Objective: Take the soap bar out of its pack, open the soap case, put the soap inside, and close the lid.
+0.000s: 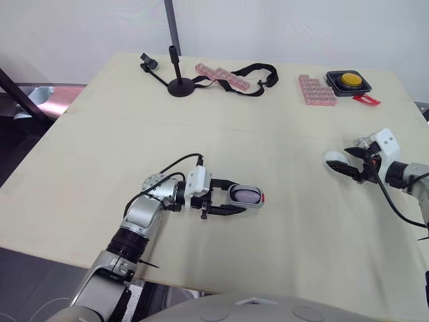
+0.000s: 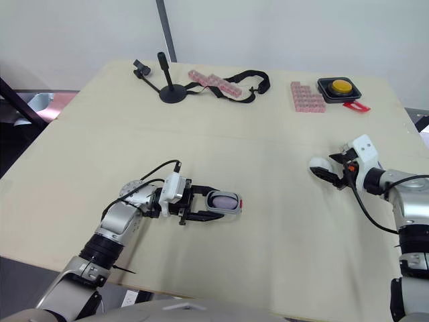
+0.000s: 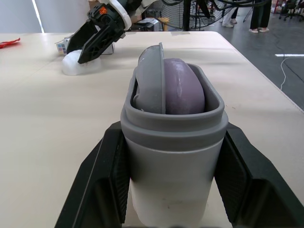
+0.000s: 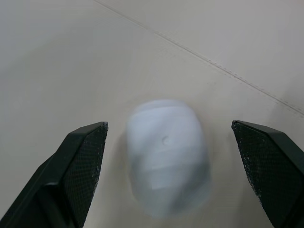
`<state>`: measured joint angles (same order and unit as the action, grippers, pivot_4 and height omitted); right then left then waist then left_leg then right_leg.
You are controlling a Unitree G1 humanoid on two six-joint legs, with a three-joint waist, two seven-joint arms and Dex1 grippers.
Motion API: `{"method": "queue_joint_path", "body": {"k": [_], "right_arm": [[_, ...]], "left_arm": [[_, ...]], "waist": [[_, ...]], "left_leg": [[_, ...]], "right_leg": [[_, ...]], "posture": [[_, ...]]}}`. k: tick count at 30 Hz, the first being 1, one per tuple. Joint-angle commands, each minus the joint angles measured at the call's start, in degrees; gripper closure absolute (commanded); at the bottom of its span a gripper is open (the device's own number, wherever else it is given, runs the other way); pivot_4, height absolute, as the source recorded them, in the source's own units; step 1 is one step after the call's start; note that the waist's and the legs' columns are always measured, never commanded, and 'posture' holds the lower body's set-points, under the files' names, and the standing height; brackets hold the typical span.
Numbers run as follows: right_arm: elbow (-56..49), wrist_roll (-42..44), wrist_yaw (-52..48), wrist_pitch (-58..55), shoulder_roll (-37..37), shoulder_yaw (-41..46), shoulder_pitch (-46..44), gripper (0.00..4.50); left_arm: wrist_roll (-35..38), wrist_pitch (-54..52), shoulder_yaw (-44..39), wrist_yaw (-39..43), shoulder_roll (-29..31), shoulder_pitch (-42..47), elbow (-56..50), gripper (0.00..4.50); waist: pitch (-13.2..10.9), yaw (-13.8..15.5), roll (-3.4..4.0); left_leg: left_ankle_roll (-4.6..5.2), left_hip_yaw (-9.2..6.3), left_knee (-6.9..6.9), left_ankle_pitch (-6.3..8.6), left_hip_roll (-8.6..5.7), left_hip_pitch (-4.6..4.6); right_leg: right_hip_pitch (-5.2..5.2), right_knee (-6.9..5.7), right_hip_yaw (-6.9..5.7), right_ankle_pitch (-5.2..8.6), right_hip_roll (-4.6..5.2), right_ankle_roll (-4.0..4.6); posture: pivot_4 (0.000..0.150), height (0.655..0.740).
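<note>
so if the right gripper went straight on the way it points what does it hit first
The right gripper would most likely meet the white lid, lying dead ahead between its open fingers, then the table beneath.

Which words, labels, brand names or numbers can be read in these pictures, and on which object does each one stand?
No text can be read in these pictures.
On the soap case, held in the left end effector, no label shows.
On the small box beside the right end effector there is coloured print, but it is too small to read.
</note>
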<state>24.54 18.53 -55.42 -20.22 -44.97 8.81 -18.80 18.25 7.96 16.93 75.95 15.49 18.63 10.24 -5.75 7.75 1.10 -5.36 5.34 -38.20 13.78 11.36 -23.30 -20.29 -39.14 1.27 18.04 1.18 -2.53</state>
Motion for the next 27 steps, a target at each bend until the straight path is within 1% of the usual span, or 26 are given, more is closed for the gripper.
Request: {"method": "queue_joint_path", "body": {"k": [1,7,10,15,22,24,27], "right_arm": [[0.1,-0.4,-0.2,0.5,-0.2,0.6,-1.0,0.05],[1.1,-0.7,-0.2,0.6,0.0,0.4,-1.4,0.05],[1.1,-0.8,-0.5,0.7,0.1,0.1,-1.2,0.84],[0.7,-0.8,-0.3,0.8,0.4,0.5,-0.9,2.52],[-2.1,-1.3,-1.5,3.0,-0.3,0.0,-0.1,2.55],[-5.0,-1.3,-3.6,4.2,-1.1,-0.6,0.1,2.55],[-14.4,0.9,-9.1,4.2,-2.9,-1.9,0.1,2.55]], "left_arm": [[0.2,0.1,0.1,-0.5,0.2,-0.2,-2.1,2.61],[0.1,-0.1,0.2,-1.0,0.4,-0.4,-2.4,2.61],[0.2,-0.3,0.2,-1.3,0.3,-0.4,-2.6,2.61],[0.1,-0.6,0.3,-1.4,0.4,-0.5,-2.7,2.61],[0.0,-1.2,0.2,-1.5,0.4,-0.5,-3.0,2.61],[0.0,-1.2,0.2,-1.4,0.4,-0.5,-2.9,2.61],[0.2,-1.2,-0.1,-1.2,0.5,-0.2,-2.4,2.61]], "waist": [[0.0,0.0,0.00],[0.0,0.0,0.01],[0.0,0.0,0.01],[0.0,0.0,0.01],[0.0,0.0,0.02],[0.0,0.0,0.03],[0.0,-0.1,0.06]], "left_leg": [[0.00,0.00,0.00,0.00,0.00,0.00],[0.00,0.00,0.00,0.00,0.00,0.00],[0.00,0.00,0.00,0.00,0.00,-0.01],[0.00,0.00,-0.01,0.00,0.00,-0.01],[0.01,0.01,-0.01,0.00,0.00,-0.01],[0.01,0.01,-0.01,0.00,0.00,-0.02],[0.01,0.01,-0.01,0.01,0.00,-0.04]], "right_leg": [[0.00,0.00,0.00,0.00,0.00,0.00],[0.00,0.00,0.00,0.00,0.01,0.00],[0.00,0.00,0.00,0.00,0.01,0.00],[0.00,0.00,0.00,0.00,0.01,0.00],[0.00,0.00,0.00,0.00,0.01,0.00],[0.00,0.01,0.00,0.00,0.01,0.00],[-0.03,0.01,0.00,0.00,0.00,0.00]], "posture": [[0.150,0.7400],[0.150,0.7400],[0.150,0.7400],[0.150,0.7400],[0.150,0.7400],[0.150,0.7400],[0.150,0.7400]]}}
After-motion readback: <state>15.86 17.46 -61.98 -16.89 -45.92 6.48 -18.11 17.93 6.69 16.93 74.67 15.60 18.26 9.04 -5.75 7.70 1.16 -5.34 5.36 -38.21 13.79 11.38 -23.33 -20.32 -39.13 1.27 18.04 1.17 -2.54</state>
